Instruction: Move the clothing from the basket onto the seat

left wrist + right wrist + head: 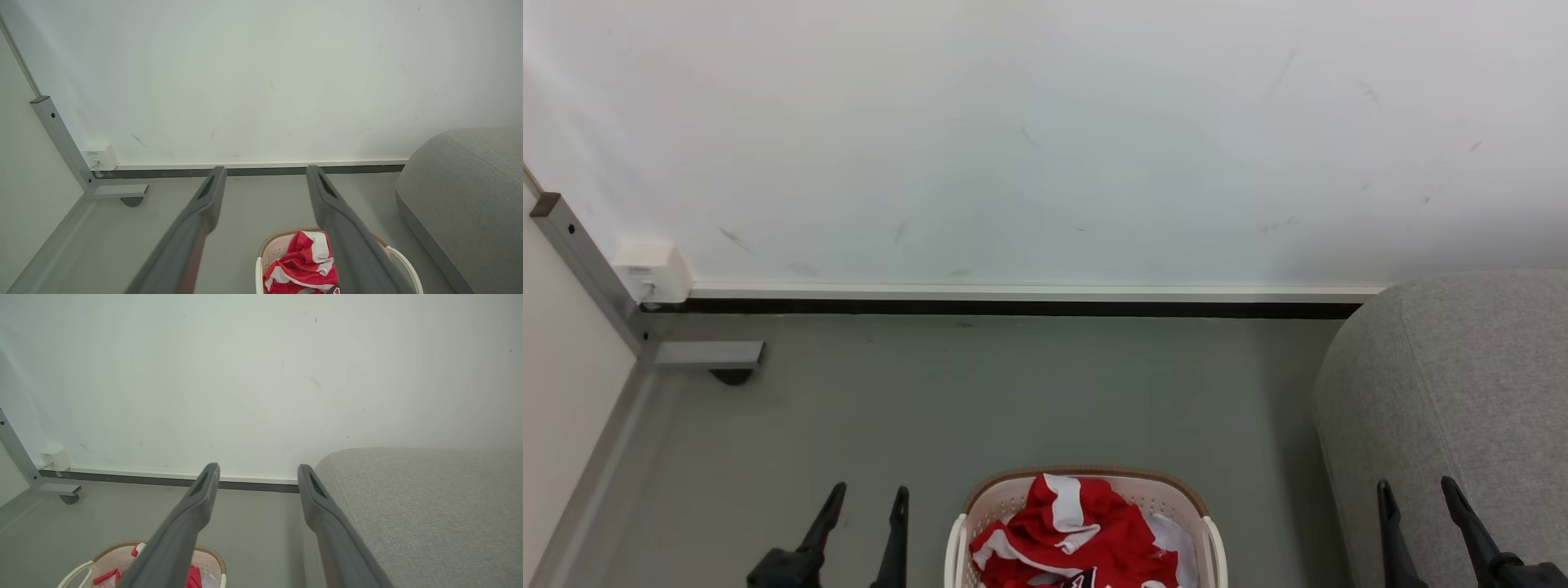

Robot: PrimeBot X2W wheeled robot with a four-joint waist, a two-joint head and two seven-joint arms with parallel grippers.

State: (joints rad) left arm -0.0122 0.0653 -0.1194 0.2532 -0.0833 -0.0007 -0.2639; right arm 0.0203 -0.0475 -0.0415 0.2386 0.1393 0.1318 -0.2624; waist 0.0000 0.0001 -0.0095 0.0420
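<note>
Looking down from the head camera, I have the left gripper (869, 491) and the right gripper (1414, 485) both spread wide and empty, one on either side of the basket (995, 500) on the floor (1029, 392). The red clothing (1086, 531) lies heaped inside it, between my arms, which I judge suits a reach from either side. The sofa (1454, 384) stands near the basket's right, so the carry should be short. No clothing lies on the part I can see.

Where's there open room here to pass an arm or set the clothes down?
Bare floor lies between the baseboard, the basket and the sofa; the sofa's top is bare too. The basket is crowded with red clothing.
</note>
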